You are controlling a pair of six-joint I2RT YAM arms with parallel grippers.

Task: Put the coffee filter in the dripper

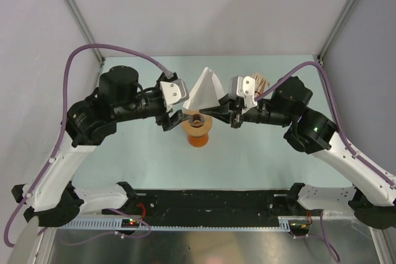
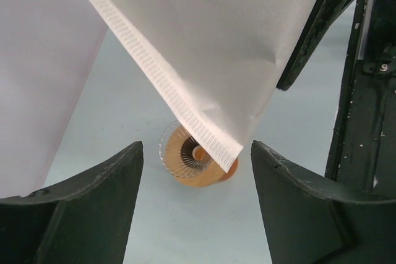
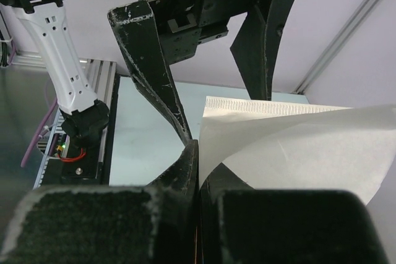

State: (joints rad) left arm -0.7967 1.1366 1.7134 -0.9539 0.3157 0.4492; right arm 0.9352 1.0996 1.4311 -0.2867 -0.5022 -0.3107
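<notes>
1. The right gripper [image 3: 197, 153] is clamped on one edge of the coffee filter [image 1: 203, 91]. Its fingers are pressed together with the paper pinched between them.
2. The left gripper [image 1: 176, 117] is spread wide and has hold of nothing. In the left wrist view both fingers sit apart from the paper, and the filter's lower tip hangs in the gap beyond them.
3. The filter is up in the air between the two grippers, not lying on the table [image 1: 124, 159]. It hangs as a flat fan, with the crimped seam running diagonally down to the pointed corner.
4. The dripper [image 2: 185, 156] stands on the table well below the filter. Its mouth faces up and the dark hole is in view.
5. Key relation: the filter's long axis points tip-down at the dripper, and the tip is high above the rim and a little off the hole's centre. The tip does not touch the rim.
6. Both grippers are high above the dripper, one on each side. Only the right one carries the paper, so the lowering is its job.
7. The filter looks mostly flat. It probably needs opening into a cone to seat, and the open left gripper is placed to help.
8. A ribbed stack of filters [image 1: 261, 82] sits behind the right wrist, well apart.
</notes>
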